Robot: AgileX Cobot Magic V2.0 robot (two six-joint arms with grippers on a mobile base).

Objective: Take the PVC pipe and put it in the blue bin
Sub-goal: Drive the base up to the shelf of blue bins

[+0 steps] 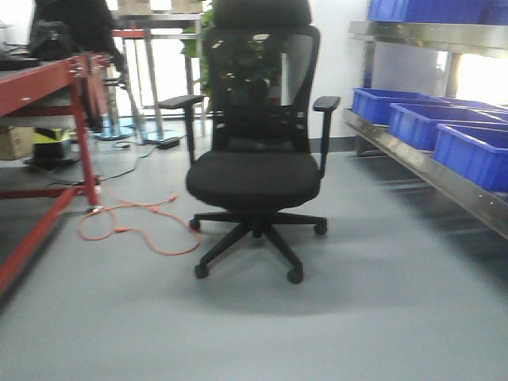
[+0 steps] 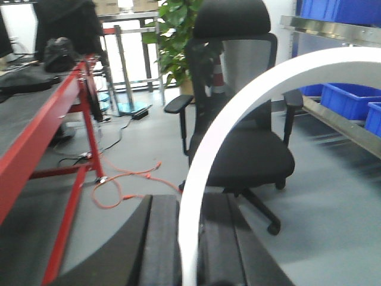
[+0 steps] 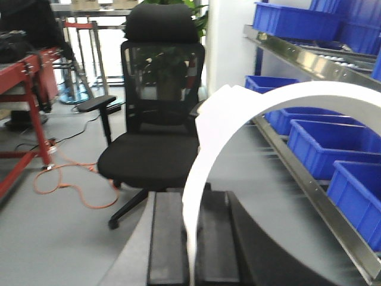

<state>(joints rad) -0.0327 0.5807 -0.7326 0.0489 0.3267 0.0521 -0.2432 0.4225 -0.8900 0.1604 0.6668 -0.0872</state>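
pvc pipe [image 2: 235, 116] - white arc gripped between closed left gripper [image 2: 190, 238] fingers, curving up-right. right gripper [image 3: 191, 238] closed on second white arc [image 3: 309, 92]. blue bins [image 3: 321, 143] on shelf [image 3: 297, 58] at right - well apart. office chair [image 1: 254, 175] ahead.

A grey floor [image 1: 381, 317] is carrying a black office chair [image 1: 254, 178], which is standing on its castors. Left of the chair, an orange cable [image 1: 131, 232] is lying in loose loops, reaching toward the foot of the red table [image 1: 32, 91]. Right of the chair, a steel rack [image 1: 421, 163] is standing along the floor's edge.
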